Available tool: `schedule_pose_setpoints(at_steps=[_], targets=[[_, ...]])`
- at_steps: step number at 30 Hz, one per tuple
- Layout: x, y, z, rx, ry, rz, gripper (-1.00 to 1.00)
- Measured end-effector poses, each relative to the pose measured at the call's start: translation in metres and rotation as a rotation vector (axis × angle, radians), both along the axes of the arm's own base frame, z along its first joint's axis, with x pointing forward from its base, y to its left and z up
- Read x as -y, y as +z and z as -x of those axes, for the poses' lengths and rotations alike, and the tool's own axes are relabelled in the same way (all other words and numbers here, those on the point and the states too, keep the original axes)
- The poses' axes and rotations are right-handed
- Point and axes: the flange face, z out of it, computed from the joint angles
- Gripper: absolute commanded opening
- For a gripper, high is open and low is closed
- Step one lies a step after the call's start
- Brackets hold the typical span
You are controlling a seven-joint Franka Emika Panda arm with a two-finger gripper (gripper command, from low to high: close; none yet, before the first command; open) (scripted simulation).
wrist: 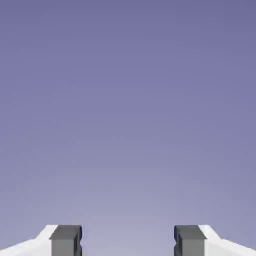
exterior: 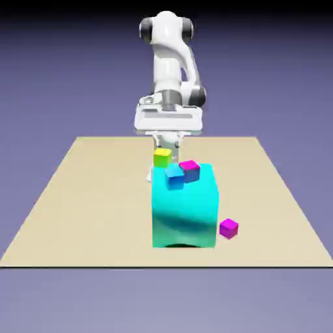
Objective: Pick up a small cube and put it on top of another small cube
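In the exterior view, locate the task's small magenta cube [exterior: 228,228] on the tan tabletop [exterior: 84,195], just beside the lower part of the big cyan block [exterior: 185,218], toward the exterior view's right. Note a second magenta cube [exterior: 189,171] at the upper end of the block, and treat the choice between the two magenta cubes as undetermined. Find the tiny blue cube [exterior: 175,176] immediately to the exterior view's left of the second magenta cube, overlapping it in the picture; regard contact between them as unclear. Find the tiny yellow cube [exterior: 162,157] farther back, at the block's upper left corner as seen in the exterior view; regard its support as unclear. Observe the white arm [exterior: 168,65] beyond the block, with the hand [exterior: 169,120] above and behind the cubes and the fingers partly hidden. In the hand view, read the gripper [wrist: 128,241] as spread, with grey fingertips [wrist: 65,241] well apart at the bottom edge and plain blue-violet backdrop [wrist: 128,100] visible between and above.
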Motion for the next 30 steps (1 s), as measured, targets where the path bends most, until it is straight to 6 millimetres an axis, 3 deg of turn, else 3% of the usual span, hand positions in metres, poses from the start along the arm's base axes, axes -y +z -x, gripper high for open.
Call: schedule_pose_setpoints(at_steps=[2,7,12,17,24,28,30], targets=[[-0.021,0.0,-0.018,-0.027,0.096,0.104,0.0],[-0.096,-0.062,-0.034,-0.25,0.418,0.363,0.0],[-0.164,-0.125,-0.029,-0.433,0.736,0.644,0.0],[-0.23,-0.188,-0.006,-0.562,1.057,0.954,0.0],[-0.291,-0.269,0.031,-0.667,1.426,1.412,0.0],[-0.304,-0.317,0.077,-0.746,1.585,1.695,0.0],[-0.296,-0.32,0.086,-0.781,1.581,1.707,0.0]])
